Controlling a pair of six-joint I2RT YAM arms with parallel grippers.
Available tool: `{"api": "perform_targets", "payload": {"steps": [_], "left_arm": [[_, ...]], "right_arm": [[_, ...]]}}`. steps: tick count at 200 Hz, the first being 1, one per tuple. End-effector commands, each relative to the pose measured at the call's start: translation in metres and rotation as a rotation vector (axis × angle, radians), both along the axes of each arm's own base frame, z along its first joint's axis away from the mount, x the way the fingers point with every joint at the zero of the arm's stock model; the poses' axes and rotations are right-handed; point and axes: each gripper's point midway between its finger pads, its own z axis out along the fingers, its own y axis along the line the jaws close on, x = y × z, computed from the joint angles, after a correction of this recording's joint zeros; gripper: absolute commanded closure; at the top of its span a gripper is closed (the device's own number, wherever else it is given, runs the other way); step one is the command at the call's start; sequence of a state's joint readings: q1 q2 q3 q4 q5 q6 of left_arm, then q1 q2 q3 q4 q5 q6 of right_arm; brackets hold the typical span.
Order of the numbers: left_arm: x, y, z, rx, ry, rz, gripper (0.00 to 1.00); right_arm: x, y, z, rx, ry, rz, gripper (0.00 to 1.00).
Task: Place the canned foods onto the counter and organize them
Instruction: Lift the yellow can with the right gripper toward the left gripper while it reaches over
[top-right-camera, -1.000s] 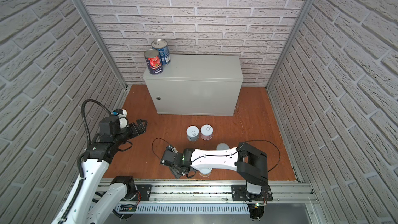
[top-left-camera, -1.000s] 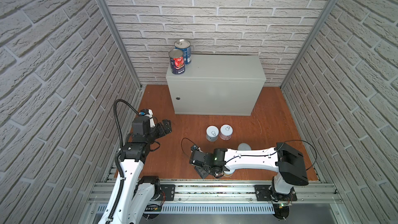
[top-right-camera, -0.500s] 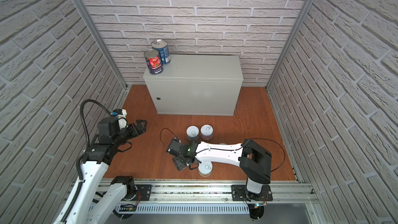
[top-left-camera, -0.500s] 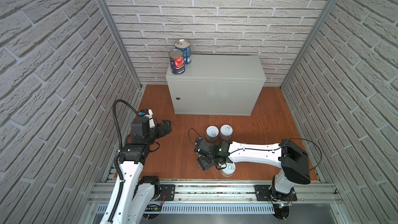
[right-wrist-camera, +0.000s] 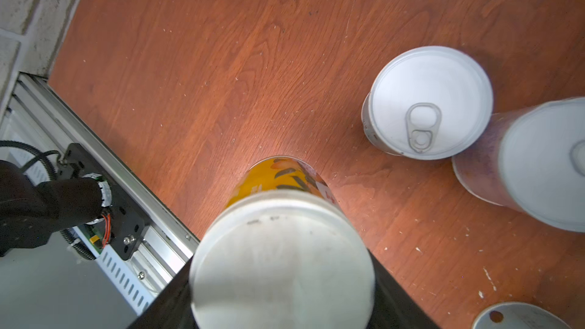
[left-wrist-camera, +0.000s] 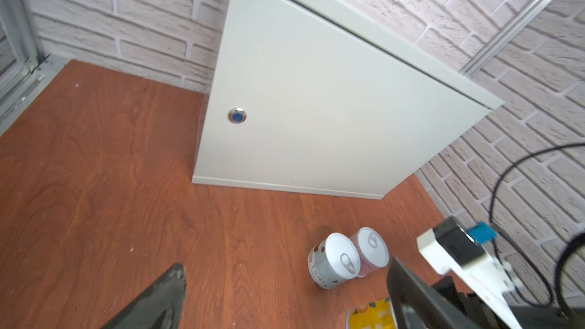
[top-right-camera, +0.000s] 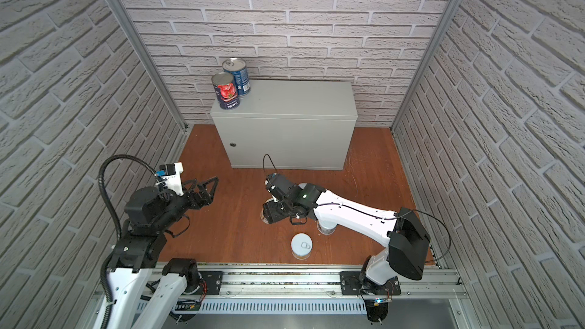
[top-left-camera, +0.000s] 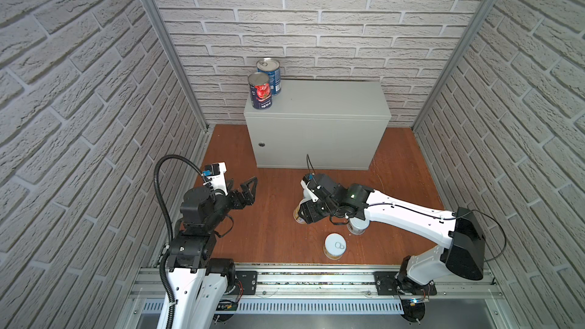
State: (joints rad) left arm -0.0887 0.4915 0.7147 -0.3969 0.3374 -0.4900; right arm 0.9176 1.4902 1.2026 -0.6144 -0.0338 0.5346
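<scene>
Two tall canned foods stand at the left end of the grey counter [top-left-camera: 316, 102] [top-right-camera: 285, 102] [left-wrist-camera: 316, 90]: a blue one [top-left-camera: 269, 74] [top-right-camera: 235, 75] and a tomato one [top-left-camera: 260, 93] [top-right-camera: 225, 93]. My right gripper [top-left-camera: 305, 213] [top-right-camera: 272, 213] [right-wrist-camera: 281, 280] is shut on a yellow can [right-wrist-camera: 278, 181] [left-wrist-camera: 370, 314], held well above the wooden floor in front of the counter. Beside it stand a pale blue can [right-wrist-camera: 427, 102] [left-wrist-camera: 332, 261] and a pink can [right-wrist-camera: 538, 166] [left-wrist-camera: 370, 251]. My left gripper [top-left-camera: 250, 189] [top-right-camera: 210, 189] [left-wrist-camera: 285, 276] hangs open and empty at the left.
A white-lidded can [top-left-camera: 335, 245] [top-right-camera: 301, 245] stands near the front rail. Another short can [top-left-camera: 357, 227] [top-right-camera: 326, 227] is half hidden under my right forearm. Brick walls close in the left, right and back. Bare floor [top-left-camera: 272, 223] lies between the two arms.
My right gripper has risen and moved back from the front rail towards the counter with the yellow can in it, uncovering the can near the rail. The left arm has risen a little too.
</scene>
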Motion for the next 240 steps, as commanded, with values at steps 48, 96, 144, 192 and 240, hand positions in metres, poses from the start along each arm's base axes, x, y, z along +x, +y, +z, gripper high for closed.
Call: {"api": "perform_targets", "payload": {"steps": [48,96,144,192,240], "left_arm": [[0.003,-0.044,0.031,0.013,-0.105,-0.175,0.02],[0.012,-0.088,0.024,0.094,-0.091,-0.243,0.02],[0.018,-0.167,-0.002,0.150,-0.087,-0.383,0.02],[0.010,-0.231,-0.019,0.188,-0.140,-0.552,0.02],[-0.014,-0.258,-0.015,0.097,-0.233,-0.729,0.02]], "right_arm": [[0.024,-0.033,0.072,0.187,-0.095,-0.009,0.60],[0.032,-0.072,0.079,0.230,-0.095,-0.077,0.59],[0.029,-0.095,0.076,0.303,-0.058,-0.122,0.59],[0.013,-0.111,0.081,0.340,-0.039,-0.138,0.59],[-0.003,-0.116,0.083,0.376,-0.013,-0.119,0.57]]}}
